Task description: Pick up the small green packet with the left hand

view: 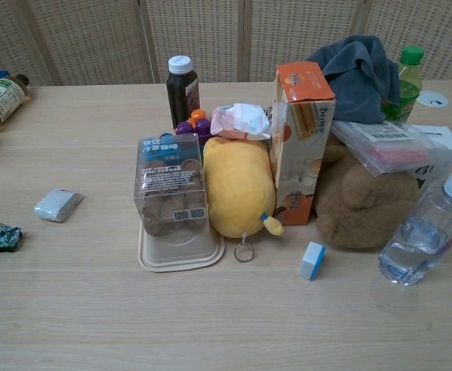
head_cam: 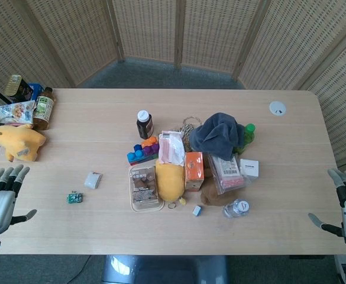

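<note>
The green packet (head_cam: 74, 197) lies alone, left of the clutter (easy to reach). The left hand (head_cam: 1, 201) waits nearby, fingers apart, empty; so does the right hand (head_cam: 345, 207).

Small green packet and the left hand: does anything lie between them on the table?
No. In the head view, only bare wooden tabletop separates the left hand from the small green packet; the small grey pouch lies beyond.
</note>
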Action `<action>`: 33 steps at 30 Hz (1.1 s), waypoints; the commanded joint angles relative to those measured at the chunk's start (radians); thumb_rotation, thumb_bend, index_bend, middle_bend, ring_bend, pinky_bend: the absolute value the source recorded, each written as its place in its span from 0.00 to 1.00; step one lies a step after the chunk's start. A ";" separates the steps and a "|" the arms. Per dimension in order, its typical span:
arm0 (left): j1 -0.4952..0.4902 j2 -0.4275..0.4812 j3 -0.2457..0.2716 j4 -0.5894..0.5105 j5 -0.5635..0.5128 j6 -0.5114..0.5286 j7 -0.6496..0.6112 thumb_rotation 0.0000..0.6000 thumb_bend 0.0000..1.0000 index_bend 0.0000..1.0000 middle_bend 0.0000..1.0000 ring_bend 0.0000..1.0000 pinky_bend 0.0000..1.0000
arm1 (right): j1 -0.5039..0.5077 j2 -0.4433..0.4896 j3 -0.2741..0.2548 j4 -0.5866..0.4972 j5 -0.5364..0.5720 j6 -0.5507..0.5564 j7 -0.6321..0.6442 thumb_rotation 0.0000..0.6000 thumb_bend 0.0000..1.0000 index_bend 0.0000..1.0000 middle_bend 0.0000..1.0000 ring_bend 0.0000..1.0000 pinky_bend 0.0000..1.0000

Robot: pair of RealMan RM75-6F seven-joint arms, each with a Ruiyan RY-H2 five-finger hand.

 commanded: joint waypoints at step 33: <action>-0.152 -0.329 0.005 0.395 -0.078 -0.312 0.148 1.00 0.00 0.18 0.00 0.00 0.00 | 0.001 0.001 0.008 0.003 0.010 -0.002 0.007 1.00 0.00 0.00 0.00 0.00 0.00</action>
